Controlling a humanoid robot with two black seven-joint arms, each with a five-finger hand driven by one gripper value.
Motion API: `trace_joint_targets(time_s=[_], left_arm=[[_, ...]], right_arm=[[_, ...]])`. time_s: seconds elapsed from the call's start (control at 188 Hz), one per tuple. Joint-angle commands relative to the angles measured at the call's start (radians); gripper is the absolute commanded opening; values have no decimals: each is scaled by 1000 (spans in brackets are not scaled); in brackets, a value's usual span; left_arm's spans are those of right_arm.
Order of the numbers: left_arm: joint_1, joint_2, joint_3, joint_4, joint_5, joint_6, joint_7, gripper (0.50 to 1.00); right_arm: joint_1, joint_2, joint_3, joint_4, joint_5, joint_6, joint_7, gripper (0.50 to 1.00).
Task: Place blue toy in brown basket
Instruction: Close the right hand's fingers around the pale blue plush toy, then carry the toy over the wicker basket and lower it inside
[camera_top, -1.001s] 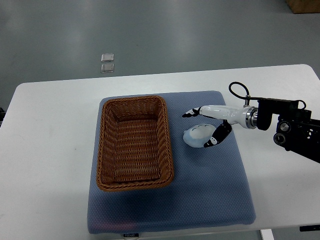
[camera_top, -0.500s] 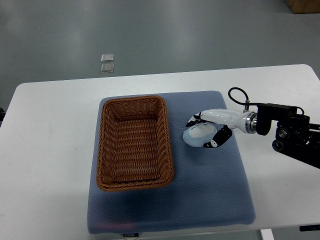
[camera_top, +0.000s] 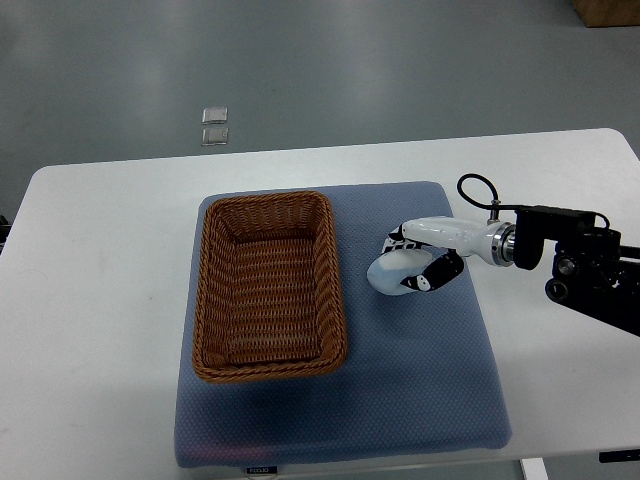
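With its fingers curled around the blue toy (camera_top: 392, 272), the right hand (camera_top: 418, 258) sits just right of the basket (camera_top: 268, 285), on the mat

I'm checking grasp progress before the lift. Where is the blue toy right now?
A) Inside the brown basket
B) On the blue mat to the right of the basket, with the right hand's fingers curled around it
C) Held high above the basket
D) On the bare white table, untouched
B: the blue toy sits on the blue mat beside the brown basket, enclosed by the right hand.
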Motion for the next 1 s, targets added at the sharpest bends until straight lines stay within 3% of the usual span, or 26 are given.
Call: trace_joint_targets(time_s=[0.0,0.192,0.394,0.495,0.777,0.996], left_arm=[[0,0,0,0,0,0,0,1000],[0,0,0,0,0,0,0,1000],[0,0,0,0,0,0,0,1000],[0,0,0,0,0,0,0,1000],[0,0,0,0,0,0,0,1000],[0,0,0,0,0,0,0,1000]], right_arm=[[2,-3,3,-1,2,-3,33,500],[27,-12,5,1,3,-20,60,500],[87,-6,6,13,5,-74,175,500],[133,6,9,15,12,-95,185,500],[219,204,3,-8,14,-95,179,500],[219,384,-31,-132,2,-98,129,500]])
